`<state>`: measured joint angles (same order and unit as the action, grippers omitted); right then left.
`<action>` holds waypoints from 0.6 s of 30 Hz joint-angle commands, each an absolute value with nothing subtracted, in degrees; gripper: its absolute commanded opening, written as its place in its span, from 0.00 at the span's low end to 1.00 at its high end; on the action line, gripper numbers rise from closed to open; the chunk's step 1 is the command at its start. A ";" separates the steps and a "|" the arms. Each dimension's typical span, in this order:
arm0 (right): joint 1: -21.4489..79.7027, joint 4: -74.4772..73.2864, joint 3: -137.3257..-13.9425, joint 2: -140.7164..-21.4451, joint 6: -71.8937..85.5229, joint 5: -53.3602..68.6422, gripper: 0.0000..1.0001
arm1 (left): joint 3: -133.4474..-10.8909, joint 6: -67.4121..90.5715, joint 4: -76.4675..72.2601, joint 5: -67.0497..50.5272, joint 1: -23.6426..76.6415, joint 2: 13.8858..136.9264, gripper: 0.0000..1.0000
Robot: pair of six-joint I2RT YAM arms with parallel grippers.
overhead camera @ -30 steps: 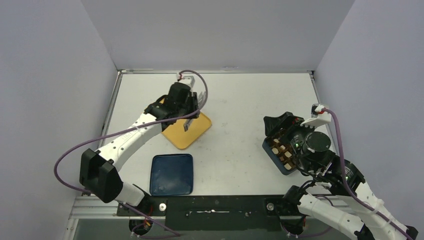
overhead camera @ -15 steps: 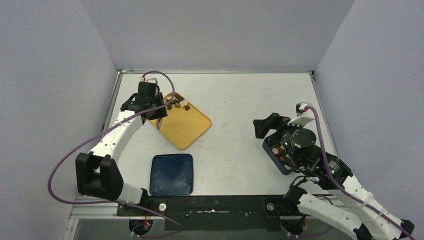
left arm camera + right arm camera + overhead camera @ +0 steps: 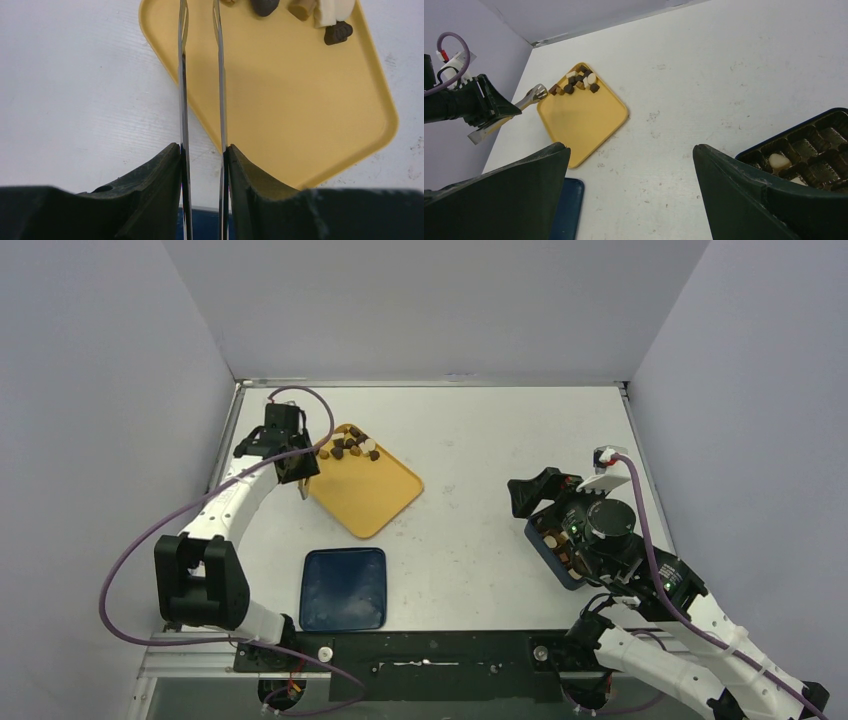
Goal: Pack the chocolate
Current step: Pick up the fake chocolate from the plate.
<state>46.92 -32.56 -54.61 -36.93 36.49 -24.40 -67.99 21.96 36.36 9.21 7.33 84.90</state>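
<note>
Setting: white tabletop (image 3: 480, 440) closed in by plain pale lavender walls (image 3: 430, 300).
Left fingers (image 3: 155, 182): at the far left of the tabletop, pressed in on both blades of the metal tongs (image 3: 535, 93), which they hold.
Tongs: the blades run parallel with a narrow gap between them, over the left edge of the yellow tray (image 3: 375, 495); their tips pass out of the left wrist view.
Yellow tray: flat, with rounded corners, set cornerwise on the tabletop and mostly bare.
Chocolate (image 3: 350, 447): small loose pieces bunched in the tray's far corner, dark brown, light brown and cream-white, rounded and blocky, some touching one another.
Blue lid (image 3: 344, 588): dark, square, lying flat near the front edge, just beside the tray's near corner.
Middle ground: bare tabletop with faint scuffs between the tray and the box.
Box (image 3: 809, 147): dark blue, at the right, with a brown insert of small compartments; some hold pieces, among them a cream piece (image 3: 779, 160).
Right fingers (image 3: 499, 200): spread wide above the box, holding nothing.
</note>
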 commanded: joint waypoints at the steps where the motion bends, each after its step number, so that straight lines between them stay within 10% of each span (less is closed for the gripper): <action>1: 46.81 -29.71 -56.57 -37.19 34.84 -24.17 1.00 | -70.26 21.31 34.94 8.09 5.18 86.05 0.35; 18: 46.76 -29.62 -56.42 -36.17 33.93 -25.27 1.00 | -73.82 21.61 34.10 2.27 4.31 90.60 0.35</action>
